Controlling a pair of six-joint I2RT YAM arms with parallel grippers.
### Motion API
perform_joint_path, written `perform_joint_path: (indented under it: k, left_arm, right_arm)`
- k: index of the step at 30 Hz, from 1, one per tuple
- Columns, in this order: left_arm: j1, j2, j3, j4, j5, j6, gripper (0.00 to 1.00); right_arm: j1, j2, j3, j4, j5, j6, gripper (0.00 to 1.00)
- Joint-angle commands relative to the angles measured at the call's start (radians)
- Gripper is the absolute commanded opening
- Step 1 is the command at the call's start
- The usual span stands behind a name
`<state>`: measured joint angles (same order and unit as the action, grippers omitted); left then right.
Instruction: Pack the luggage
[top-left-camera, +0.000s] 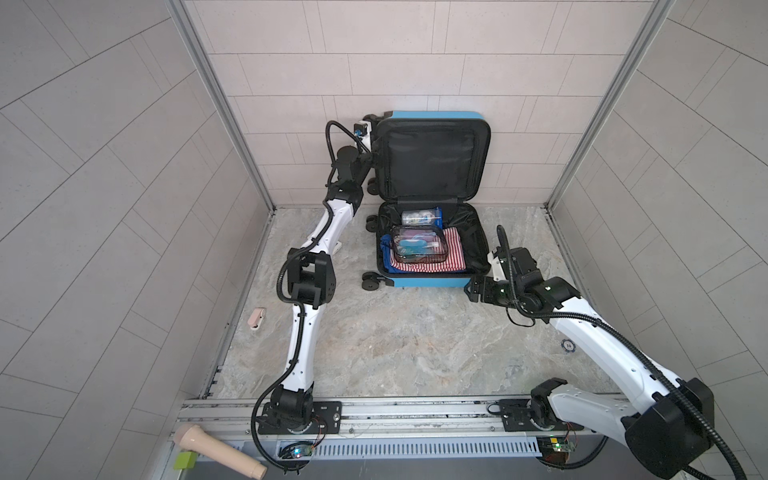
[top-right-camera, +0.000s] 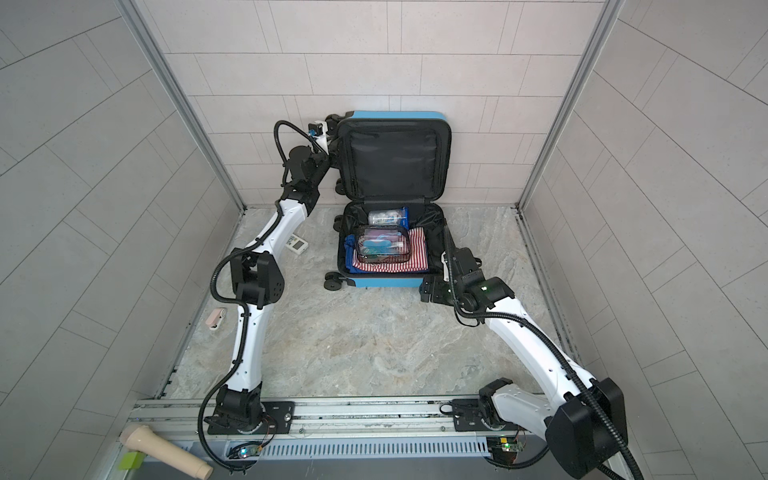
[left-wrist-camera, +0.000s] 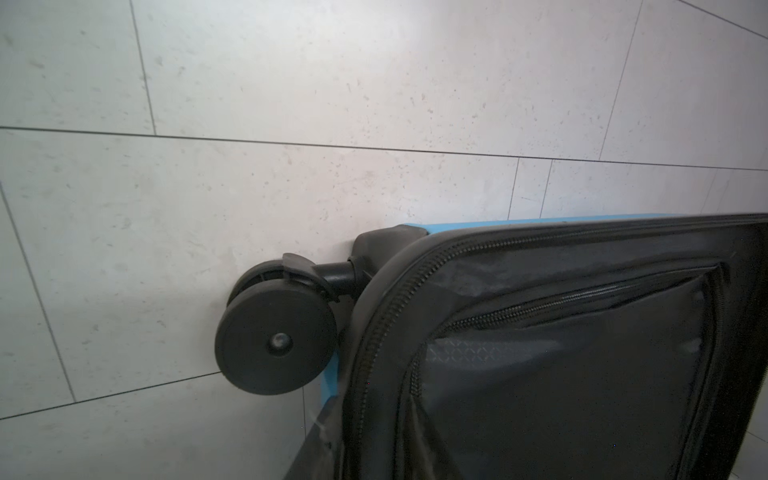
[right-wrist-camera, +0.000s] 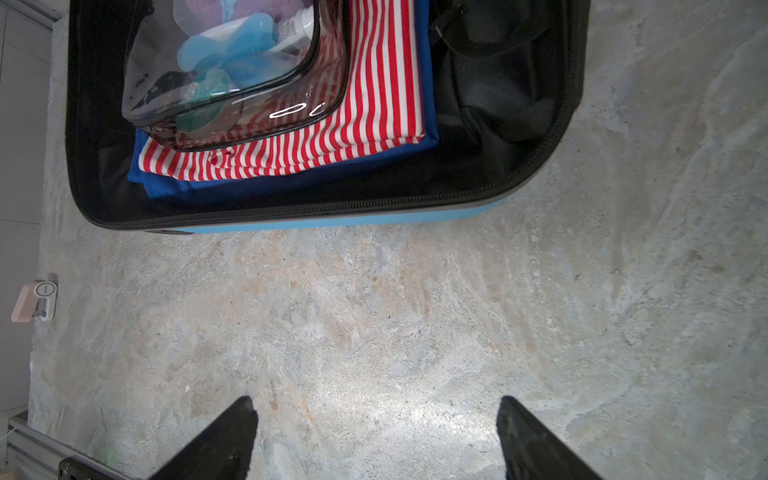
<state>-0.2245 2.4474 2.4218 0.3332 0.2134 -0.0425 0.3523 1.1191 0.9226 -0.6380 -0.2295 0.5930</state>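
The blue luggage (top-left-camera: 432, 283) (top-right-camera: 386, 283) lies open on the stone floor, its black-lined lid (top-left-camera: 432, 166) upright against the back wall. Inside are a clear black-trimmed pouch (top-left-camera: 415, 247) (right-wrist-camera: 232, 70) on a red-striped cloth (top-left-camera: 452, 254) (right-wrist-camera: 374, 104), a blue cloth (right-wrist-camera: 291, 183) and a small clear bag (top-left-camera: 422, 215). My left gripper (top-left-camera: 371, 146) (top-right-camera: 332, 143) is at the lid's left edge below a caster wheel (left-wrist-camera: 276, 345), jaws closed on the zipper rim (left-wrist-camera: 345, 457). My right gripper (top-left-camera: 473, 291) (right-wrist-camera: 376, 405) hangs open over bare floor by the luggage's front right corner.
A small pink device (top-left-camera: 257, 319) (right-wrist-camera: 33, 301) lies by the left wall. A white remote-like unit (top-right-camera: 296, 243) sits under the left arm. A blue chip (top-left-camera: 568, 344) lies on the floor at right. A beige handle (top-left-camera: 216, 451) rests on the front rail.
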Motion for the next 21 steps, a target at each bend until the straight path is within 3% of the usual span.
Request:
perform_joint_path:
  k: [1,4,7,12,21]
  left_arm:
    - [-0.011,0.02,0.053,0.001,-0.01,0.024,0.22]
    - [-0.015,0.027,0.065,-0.002,-0.023,0.024,0.14]
    - [-0.017,0.022,0.065,-0.016,-0.021,0.024,0.0]
    - [-0.021,-0.038,-0.016,0.017,-0.008,0.016,0.0]
    - [-0.044,-0.201,-0.295,0.157,-0.015,-0.021,0.0]
  right_arm:
    - [-0.004,0.001,-0.001,0.011,0.0,0.012,0.92]
    - [-0.005,0.009,-0.007,0.018,0.0,0.014,0.92]
    - [-0.005,0.02,-0.018,0.036,-0.001,0.025,0.92]
    - [-0.004,0.064,-0.018,0.061,0.03,0.052,0.9]
    - [-0.013,0.221,-0.043,0.193,0.073,0.163,0.73]
